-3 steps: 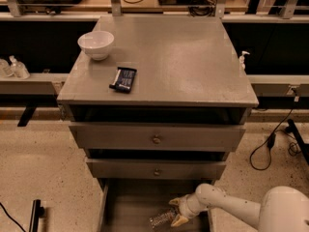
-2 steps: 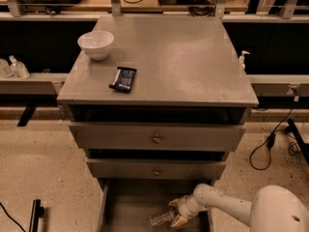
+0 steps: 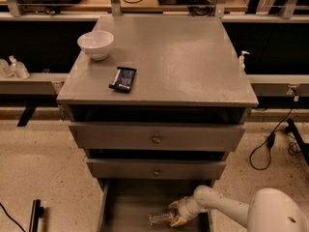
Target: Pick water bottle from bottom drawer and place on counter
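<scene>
Grey metal everywhere, and the action is right down at the bottom drawer (image 3: 126, 202), which stands pulled out beneath the two knobbed ones; the water bottle (image 3: 160, 219) lies on its side on the drawer floor, towards the right, exactly where it lay a second ago; so nothing lifted yet; what has changed is small: the white arm has eased a touch leftward and the gripper (image 3: 175, 214) has settled a shade lower, right at the bottle's right-hand end; its two yellowish fingers (image 3: 174, 205) are spread, one above and one below that end, straddling it and not yet clenched, though whether they already touch the plastic I cannot tell; to my eye that means the reach is done and the squeeze is the step in hand; up top the counter (image 3: 183, 62) waits, with a white bowl (image 3: 95, 43) and a dark packet (image 3: 123, 79) on its left side and plenty of bare surface to the right.
</scene>
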Available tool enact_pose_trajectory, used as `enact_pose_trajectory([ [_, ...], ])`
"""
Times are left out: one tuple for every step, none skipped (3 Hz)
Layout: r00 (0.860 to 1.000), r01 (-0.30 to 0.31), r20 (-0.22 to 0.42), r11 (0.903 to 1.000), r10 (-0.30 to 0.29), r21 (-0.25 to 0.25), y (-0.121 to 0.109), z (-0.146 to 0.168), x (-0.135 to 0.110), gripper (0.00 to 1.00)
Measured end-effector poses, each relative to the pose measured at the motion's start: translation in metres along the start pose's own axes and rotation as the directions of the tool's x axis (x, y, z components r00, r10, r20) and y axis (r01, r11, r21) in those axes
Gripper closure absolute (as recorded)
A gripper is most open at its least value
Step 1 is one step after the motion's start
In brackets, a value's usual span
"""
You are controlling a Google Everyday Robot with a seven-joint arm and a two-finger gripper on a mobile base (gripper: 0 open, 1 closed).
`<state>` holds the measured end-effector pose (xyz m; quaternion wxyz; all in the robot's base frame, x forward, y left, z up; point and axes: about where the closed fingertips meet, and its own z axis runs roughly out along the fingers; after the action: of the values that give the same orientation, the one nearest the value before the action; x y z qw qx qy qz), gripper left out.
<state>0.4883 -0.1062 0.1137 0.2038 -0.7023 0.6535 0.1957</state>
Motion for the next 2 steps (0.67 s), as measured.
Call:
enact_pose_trajectory([
  [0.999,0.022,0.049,0.9991,-0.024,0.037,0.003,-0.008,-0.011,0.78],
  [0.988,0.059,0.141,0.9951,-0.070,0.080,0.012,-0.029,-0.036,0.99],
])
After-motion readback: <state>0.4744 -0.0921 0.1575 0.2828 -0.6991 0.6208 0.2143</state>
